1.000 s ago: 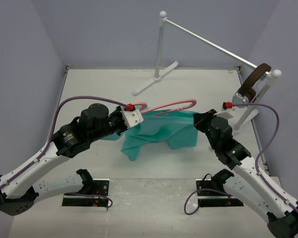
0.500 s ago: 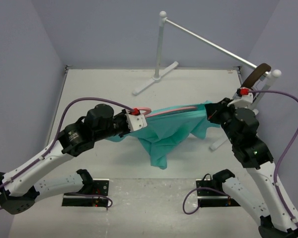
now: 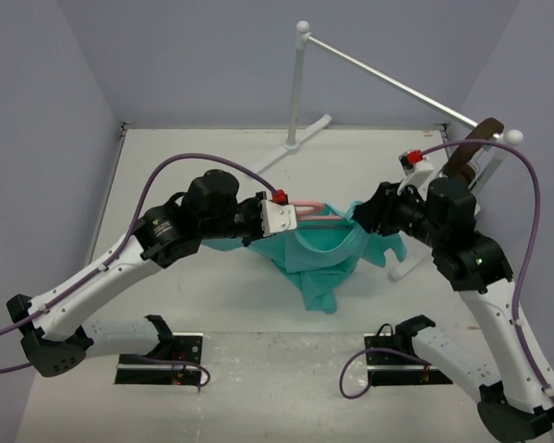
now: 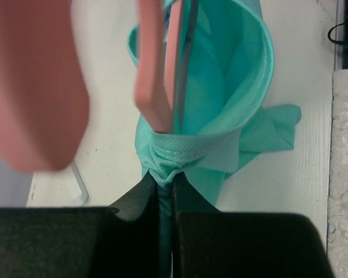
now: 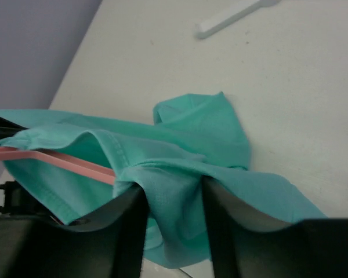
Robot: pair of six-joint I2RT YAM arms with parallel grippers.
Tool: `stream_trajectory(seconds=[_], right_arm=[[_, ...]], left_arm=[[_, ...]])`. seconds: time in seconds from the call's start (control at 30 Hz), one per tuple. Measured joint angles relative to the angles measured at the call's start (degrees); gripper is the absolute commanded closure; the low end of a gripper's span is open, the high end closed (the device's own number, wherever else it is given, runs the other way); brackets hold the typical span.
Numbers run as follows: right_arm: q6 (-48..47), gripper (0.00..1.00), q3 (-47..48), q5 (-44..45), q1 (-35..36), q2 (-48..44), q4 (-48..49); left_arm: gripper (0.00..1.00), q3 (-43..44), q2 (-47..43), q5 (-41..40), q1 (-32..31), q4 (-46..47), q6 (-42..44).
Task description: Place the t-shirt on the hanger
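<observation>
The teal t-shirt (image 3: pixel 319 255) hangs bunched above the table between my two grippers. The pink hanger (image 3: pixel 307 201) runs from my left gripper (image 3: pixel 283 218) into the cloth. In the left wrist view, that gripper (image 4: pixel 165 177) is shut on a gathered fold of the t-shirt (image 4: pixel 232 98), and the hanger (image 4: pixel 158 69) rises just beyond the fingers. My right gripper (image 3: pixel 364 214) is at the shirt's right side. In the right wrist view its jaws (image 5: pixel 173 189) stand apart, the t-shirt (image 5: pixel 203 130) sagging loosely between them and the hanger (image 5: pixel 58 163) showing under the cloth at left.
A white rail stand (image 3: pixel 297 92) stands at the back, its bar running to a post at the right, where brown-banded headphones (image 3: pixel 466 152) hang. One of its feet (image 5: pixel 235 14) lies on the table beyond the shirt. Walls close in the table's left, back and right.
The right gripper's jaws have opened from shut. Both grippers have come closer together and the shirt now hangs bunched between them instead of stretched out.
</observation>
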Motion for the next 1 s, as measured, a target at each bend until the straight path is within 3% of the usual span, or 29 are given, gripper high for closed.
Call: stream_trajectory(seconds=[0.1,0.37,0.5,0.63,0.83,1.0], right_arm=[[-0.99,0.30,1.08,2.01,-0.12,1.33,-4.15],[-2.93,0.25,7.72,3.03,-0.09,-3.25,-12.89],[-5.79,0.23,7.38,-4.42,-0.08,-8.59,-10.68],[-8.70,0.26,5.14,-11.90,-0.05,-9.97,-6.93],[-10.68,0.31,2.60,-16.03,0.83,-4.47,-3.06],[-11.13,0.51,-1.61,-17.62,2.03,-4.74,3.01]], left_arm=[[1.00,1.38,0.74,1.32,0.02,-0.05,0.80],[1.00,4.63,7.17,8.52,4.64,0.32,2.36],[1.00,5.35,11.15,14.64,6.42,0.14,2.53],[1.00,8.53,15.63,23.16,6.54,-1.86,3.40],[1.00,15.43,22.59,33.79,6.63,-5.65,5.09],[1.00,18.31,25.91,38.60,6.74,-8.23,5.74]])
